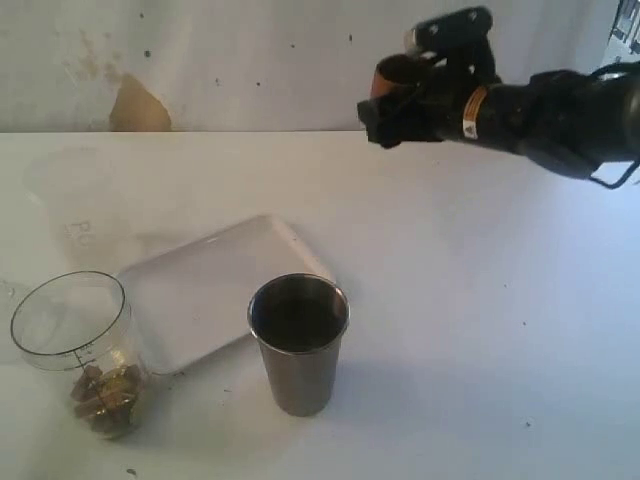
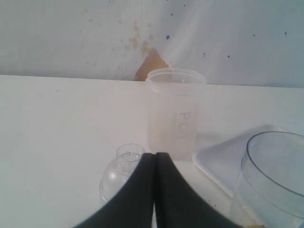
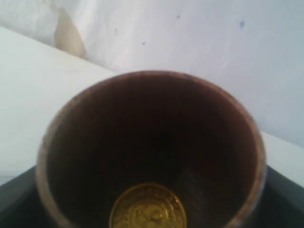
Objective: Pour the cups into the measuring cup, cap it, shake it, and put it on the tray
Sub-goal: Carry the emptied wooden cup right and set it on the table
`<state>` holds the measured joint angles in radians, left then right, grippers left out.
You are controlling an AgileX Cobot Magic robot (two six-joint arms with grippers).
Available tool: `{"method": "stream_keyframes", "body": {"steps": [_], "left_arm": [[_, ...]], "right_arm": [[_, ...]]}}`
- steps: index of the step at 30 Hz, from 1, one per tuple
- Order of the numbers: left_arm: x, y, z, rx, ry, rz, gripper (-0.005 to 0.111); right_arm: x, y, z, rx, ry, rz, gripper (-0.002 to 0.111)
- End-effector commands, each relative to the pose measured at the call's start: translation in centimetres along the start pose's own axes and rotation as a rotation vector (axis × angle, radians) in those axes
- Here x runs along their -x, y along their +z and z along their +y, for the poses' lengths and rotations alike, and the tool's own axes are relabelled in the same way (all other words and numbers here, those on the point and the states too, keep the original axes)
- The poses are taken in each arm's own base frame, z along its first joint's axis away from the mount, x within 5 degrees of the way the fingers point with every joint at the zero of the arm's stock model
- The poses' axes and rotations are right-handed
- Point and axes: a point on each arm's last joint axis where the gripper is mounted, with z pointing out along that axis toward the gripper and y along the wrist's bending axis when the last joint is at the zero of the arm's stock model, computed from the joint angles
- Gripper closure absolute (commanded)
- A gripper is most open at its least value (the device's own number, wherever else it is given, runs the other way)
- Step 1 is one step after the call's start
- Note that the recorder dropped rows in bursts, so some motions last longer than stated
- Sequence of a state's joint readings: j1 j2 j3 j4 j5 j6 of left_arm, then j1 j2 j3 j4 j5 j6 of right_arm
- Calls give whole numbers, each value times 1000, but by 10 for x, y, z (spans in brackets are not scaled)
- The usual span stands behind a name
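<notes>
Right gripper (image 1: 425, 75): raised well above the white table (image 1: 480, 300), at the upper right of the exterior view; jaws clamped around a small round brown wooden cup (image 1: 395, 78).
Wooden cup, inside: the right wrist view looks into its dark bowl (image 3: 152, 142); a gold round disc (image 3: 148, 209) lies at the bottom.
Left gripper (image 2: 154, 190): black fingers pressed together, nothing between them; raised well over the table.
Measuring cup: clear plastic cylindrical measuring cup (image 1: 75, 350) upright and uncapped at the left edge of the exterior view, just beside the tray; brown and gold pieces (image 1: 105, 392) lie in its base.
Tumbler: tapered stainless-steel tumbler (image 1: 298, 345) upright at the tray's near edge; contents too dark to tell.
Tray: flat white rectangular tray (image 1: 215, 285) flat on the table, between measuring cup and tumbler.
Other: frosted translucent plastic cup (image 2: 175, 111) upright beyond the tray; clear domed plastic piece (image 2: 121, 173) on the table just beside the left fingers in the left wrist view.
</notes>
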<state>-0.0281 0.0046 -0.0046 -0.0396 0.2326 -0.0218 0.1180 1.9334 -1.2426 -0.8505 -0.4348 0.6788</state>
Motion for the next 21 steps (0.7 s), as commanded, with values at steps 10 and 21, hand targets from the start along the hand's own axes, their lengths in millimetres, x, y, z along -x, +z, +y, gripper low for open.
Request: {"method": "stream_keyframes", "body": {"steps": [10,21], "left_arm": [[-1,0,0,-6,-3,0,107],[-1,0,0,-6,-3,0,107]], "right_arm": [[-77,51,1,131,-102,28,103],[-84,58,11,161,-55,-1,40]]}}
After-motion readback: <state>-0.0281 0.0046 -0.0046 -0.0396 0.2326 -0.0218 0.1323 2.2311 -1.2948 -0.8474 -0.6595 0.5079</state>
